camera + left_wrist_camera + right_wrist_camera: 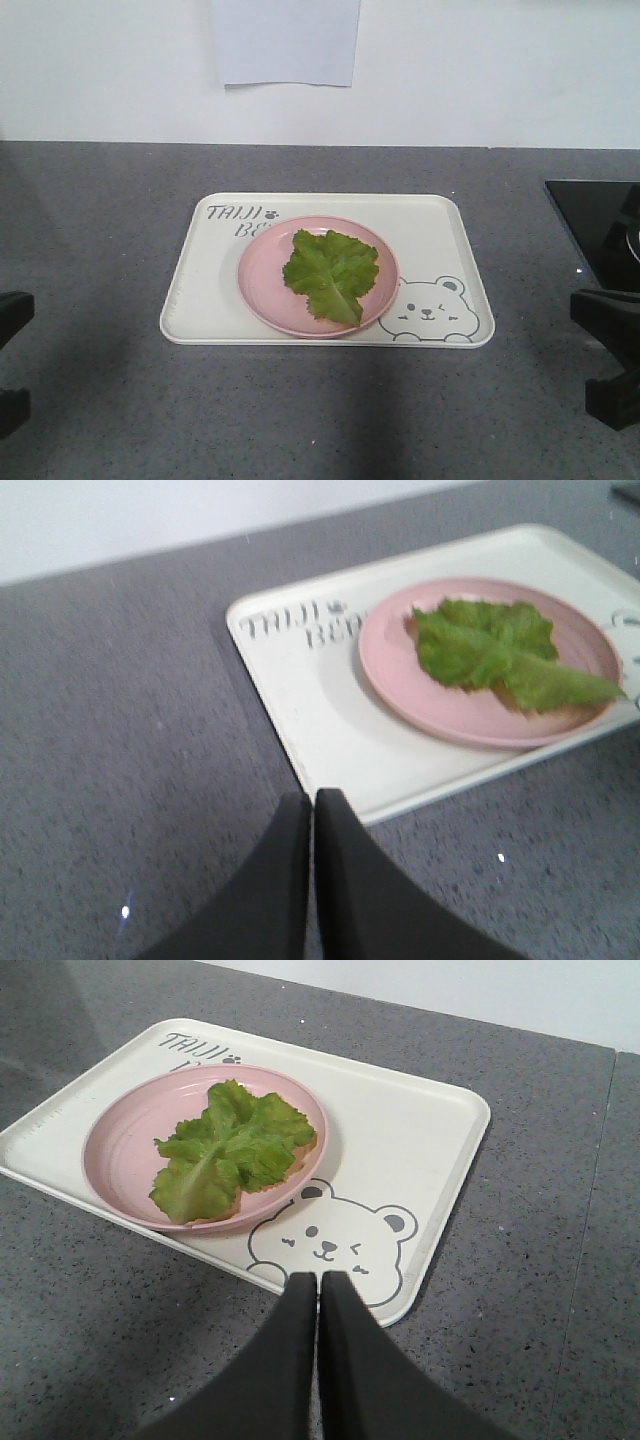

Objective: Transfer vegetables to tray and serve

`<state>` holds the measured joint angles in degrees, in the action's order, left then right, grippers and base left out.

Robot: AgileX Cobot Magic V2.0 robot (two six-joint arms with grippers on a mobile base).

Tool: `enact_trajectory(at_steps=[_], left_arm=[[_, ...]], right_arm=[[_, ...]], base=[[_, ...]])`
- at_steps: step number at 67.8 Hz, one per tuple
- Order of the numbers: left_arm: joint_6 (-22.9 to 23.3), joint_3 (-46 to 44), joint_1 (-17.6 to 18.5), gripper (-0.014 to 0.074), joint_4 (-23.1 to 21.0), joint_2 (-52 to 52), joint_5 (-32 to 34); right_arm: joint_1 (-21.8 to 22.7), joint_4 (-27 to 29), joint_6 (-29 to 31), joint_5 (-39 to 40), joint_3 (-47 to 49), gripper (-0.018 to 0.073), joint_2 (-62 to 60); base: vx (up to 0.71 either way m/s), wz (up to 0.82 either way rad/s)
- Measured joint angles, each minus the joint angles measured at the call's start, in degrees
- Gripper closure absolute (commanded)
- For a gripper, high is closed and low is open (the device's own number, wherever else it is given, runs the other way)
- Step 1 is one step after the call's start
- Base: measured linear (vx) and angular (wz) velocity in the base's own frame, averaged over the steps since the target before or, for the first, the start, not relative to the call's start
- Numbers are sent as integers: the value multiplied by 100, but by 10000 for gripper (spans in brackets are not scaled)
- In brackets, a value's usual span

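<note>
You see the tray (440, 235) lying flat in the middle of the grey counter (100, 250), with its long sides parallel to the back wall (480, 80). Bare counter runs along all 4 edges of the tray, wider on the left than on the right. On the right, a black panel (590, 225) sits on the counter, near the tray but apart from it.

The lettuce leaf (332, 272) lies on the round pink plate (262, 275), and the plate stands on the tray, between the lettering and the bear drawing (432, 310). The leaf's narrow end reaches the plate's front rim.

The left gripper (312, 805) has its 2 fingers pressed together, holding nothing. It is over the counter to the left of the tray, and the leaf is ahead of it and to the right. The right gripper (318, 1282) also has its fingers pressed together, empty. Its tips are over the counter to the right of the tray, and the leaf is ahead and to the left, not touching.
</note>
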<state>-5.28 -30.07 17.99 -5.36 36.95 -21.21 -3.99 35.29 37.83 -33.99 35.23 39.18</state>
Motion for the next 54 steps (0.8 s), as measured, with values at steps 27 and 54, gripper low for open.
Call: enact_trajectory(at_steps=[27,54], left_arm=[[272,2922,-647,602,-154,-2144,2612],[297,3154,-1477,602,-158,-3390,2206]], right_arm=[[0,0,0,-83,0,565,0],[0,0,0,-85,0,565,0]], base=[[0,0],[0,0]])
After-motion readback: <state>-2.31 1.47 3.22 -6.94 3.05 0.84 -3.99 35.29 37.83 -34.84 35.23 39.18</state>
